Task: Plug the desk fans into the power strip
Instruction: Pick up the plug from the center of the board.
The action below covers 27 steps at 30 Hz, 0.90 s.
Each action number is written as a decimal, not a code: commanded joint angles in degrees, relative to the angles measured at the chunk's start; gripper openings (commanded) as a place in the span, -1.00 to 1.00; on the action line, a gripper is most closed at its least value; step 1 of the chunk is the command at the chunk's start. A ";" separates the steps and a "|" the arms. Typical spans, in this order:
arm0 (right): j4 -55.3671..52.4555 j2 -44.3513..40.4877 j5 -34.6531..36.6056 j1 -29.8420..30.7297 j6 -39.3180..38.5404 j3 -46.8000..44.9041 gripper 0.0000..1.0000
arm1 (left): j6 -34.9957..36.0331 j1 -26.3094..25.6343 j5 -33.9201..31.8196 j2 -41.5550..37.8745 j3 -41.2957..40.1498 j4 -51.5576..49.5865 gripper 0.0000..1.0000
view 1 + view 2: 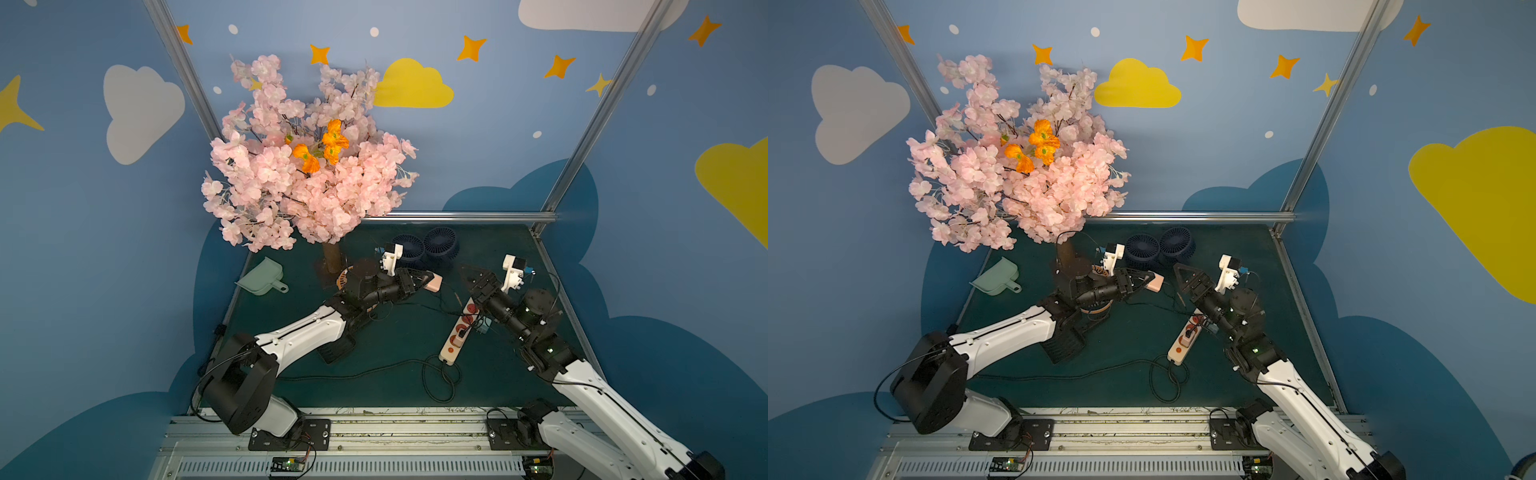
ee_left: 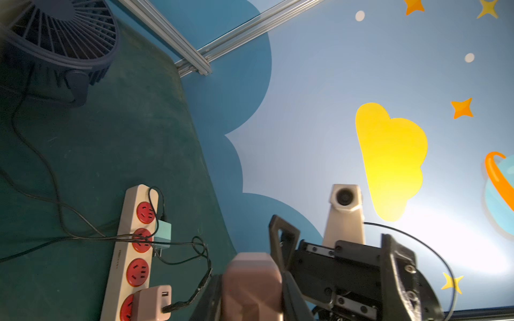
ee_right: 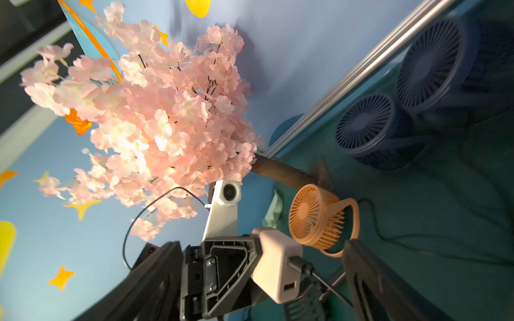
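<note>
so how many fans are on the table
3. One navy fan and a second navy fan stand side by side at the back edge; an orange fan sits by the tree trunk, mostly hidden behind the left arm in both top views. Others could be hidden.

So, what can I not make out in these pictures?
Prongs of the pale pink plug adapter: blurred near the lens, left wrist view.
Button end of the long cream power strip: cut by the picture edge, same view.
Round orange fan: largely behind the left arm, both top views.
</note>
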 commanded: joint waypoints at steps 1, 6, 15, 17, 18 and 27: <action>10.98 0.70 -7.36 0.40 13.88 -0.31 0.83 | -3.96 -0.29 0.46 -1.73 -0.65 6.37 -0.79; 6.38 1.02 -8.36 2.35 14.61 0.06 0.59 | -4.06 -0.78 -0.34 -2.03 -0.67 6.65 -0.78; 2.98 -2.85 -5.83 2.60 14.12 -3.53 0.57 | -4.09 -1.91 -0.92 -1.15 0.70 7.02 -0.78; 6.19 -1.61 -6.49 2.61 14.23 -4.47 0.51 | -4.03 -2.30 -0.31 -0.63 1.43 7.39 -0.78; 7.84 -0.51 -7.06 2.61 13.95 -4.53 0.47 | -4.06 -2.48 -0.01 -0.36 1.72 7.62 -0.78; 19.71 4.14 -10.30 0.78 12.21 -4.49 0.04 | -6.25 -3.16 0.57 0.95 1.17 11.16 -0.78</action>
